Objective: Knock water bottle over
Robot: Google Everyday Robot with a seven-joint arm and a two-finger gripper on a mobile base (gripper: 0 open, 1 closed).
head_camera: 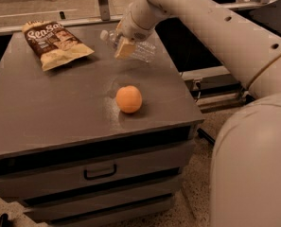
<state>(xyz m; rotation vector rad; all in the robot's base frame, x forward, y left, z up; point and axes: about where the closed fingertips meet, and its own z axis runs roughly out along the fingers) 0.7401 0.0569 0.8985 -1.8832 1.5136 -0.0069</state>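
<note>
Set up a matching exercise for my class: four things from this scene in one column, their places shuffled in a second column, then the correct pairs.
Things
1. water bottle
2. orange
3. snack bag
4. hand

Places
A. back left of the tabletop
B. toward the front edge, right of centre
C. at the arm's end, covering the bottle's middle
D. back right of the tabletop, cap pointing left

Pairs: 1-D, 2-B, 3-A, 4-C
</note>
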